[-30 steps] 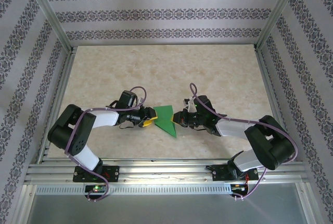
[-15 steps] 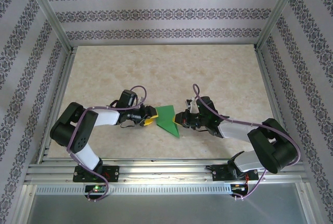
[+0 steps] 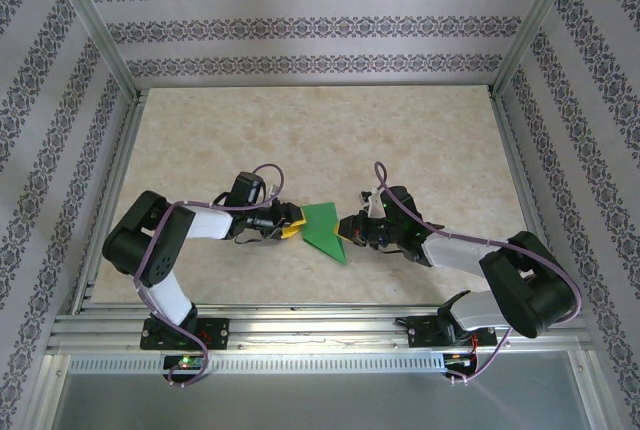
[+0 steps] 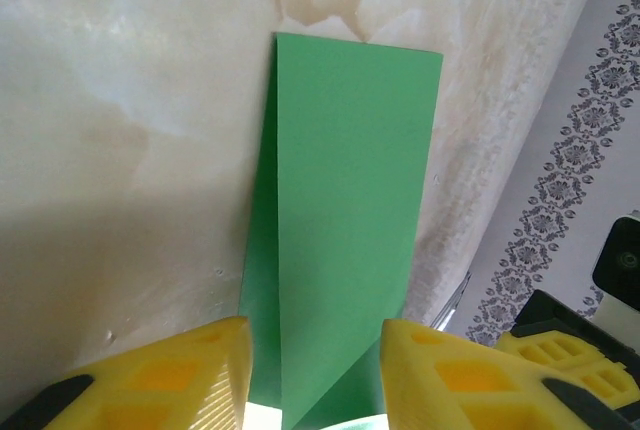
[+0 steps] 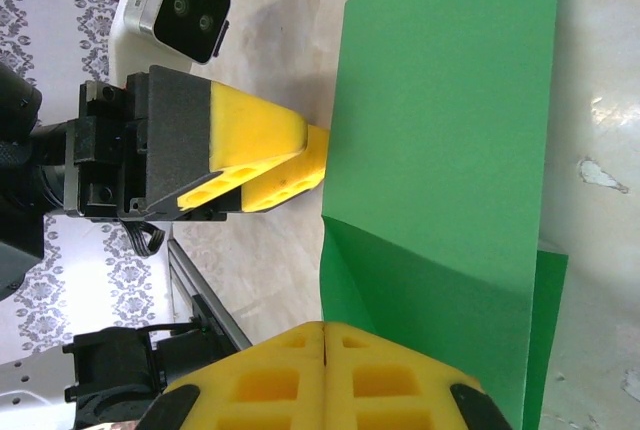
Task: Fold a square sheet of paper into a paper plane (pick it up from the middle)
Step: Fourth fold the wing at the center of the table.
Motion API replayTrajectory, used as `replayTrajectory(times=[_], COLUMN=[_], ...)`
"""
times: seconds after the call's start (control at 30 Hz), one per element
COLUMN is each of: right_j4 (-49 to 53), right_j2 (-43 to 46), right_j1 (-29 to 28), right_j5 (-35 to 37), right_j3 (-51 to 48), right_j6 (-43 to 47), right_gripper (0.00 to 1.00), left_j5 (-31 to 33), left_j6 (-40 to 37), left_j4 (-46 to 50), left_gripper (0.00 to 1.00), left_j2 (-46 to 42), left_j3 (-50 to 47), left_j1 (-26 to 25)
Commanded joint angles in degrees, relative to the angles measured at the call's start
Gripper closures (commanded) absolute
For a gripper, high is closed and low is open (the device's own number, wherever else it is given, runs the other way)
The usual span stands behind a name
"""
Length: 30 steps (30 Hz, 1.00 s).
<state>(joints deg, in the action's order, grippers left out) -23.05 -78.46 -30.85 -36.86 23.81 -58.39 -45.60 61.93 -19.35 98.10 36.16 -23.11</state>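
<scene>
Top cam: L gripper and R gripper are meeting nose to nose over the green sheet, which is lying part-folded on the table, midway btwn the arms, one tip pointing at the near edge. Looks like a flap fold in hand, so my read: R should be pinning one side flat while L is carrying the flap over, edges lined up before any pressing, and slow, so the thin paper isn't sliding or creasing crooked. L wrist cam: the green sheet is running up the middle as a tall strip w/ a lengthwise crease, its near end sitting btwn the yellow fingers, which are standing part open; pads touching paper or not, can't tell. R wrist cam: R gripper is clenched tight, no gap, tips right at the sheet's near edge by a diagonal crease. Whether it's pressing or pinching a layer, can't tell. L gripper is nosing at the sheet's left edge.
</scene>
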Motion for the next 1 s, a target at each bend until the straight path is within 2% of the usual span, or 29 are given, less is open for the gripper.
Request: replayTrajectory(times=[0.0,0.3,0.53,0.7,0.77,0.87,0.97], right_j4=[-1.9,-2.0,-0.9,3.9,7.7,19.0,29.0], right_j2=[1.4,1.4,1.3,2.0,2.5,4.2,7.1], right_j1=[0.7,0.9,1.3,1.6,1.6,1.2,-0.9], right_j5=[-1.0,-1.3,-1.0,0.9,2.2,7.0,15.1], right_j3=[-0.9,-1.2,-1.6,-1.0,0.0,2.8,5.6], right_j6=[-0.2,-0.2,0.5,2.9,5.1,10.2,16.8], right_gripper=[1.00,1.00,1.00,0.90,0.80,0.73,0.67], left_j5=[-1.8,-2.4,-2.1,-0.2,0.8,3.0,6.3], left_j6=[1.2,1.8,2.2,2.3,3.2,3.7,3.7], left_j4=[-4.3,-5.5,-6.5,-7.5,-8.7,-9.2,-8.2], left_gripper=[0.63,0.68,0.80,0.96,1.00,1.00,1.00], left_j2=[1.1,2.5,2.4,0.1,-1.0,-3.3,-6.0], left_j3=[1.5,2.2,2.0,0.8,-0.2,-1.5,-3.0], left_j1=[0.3,0.3,0.4,0.4,0.2,0.2,-0.3])
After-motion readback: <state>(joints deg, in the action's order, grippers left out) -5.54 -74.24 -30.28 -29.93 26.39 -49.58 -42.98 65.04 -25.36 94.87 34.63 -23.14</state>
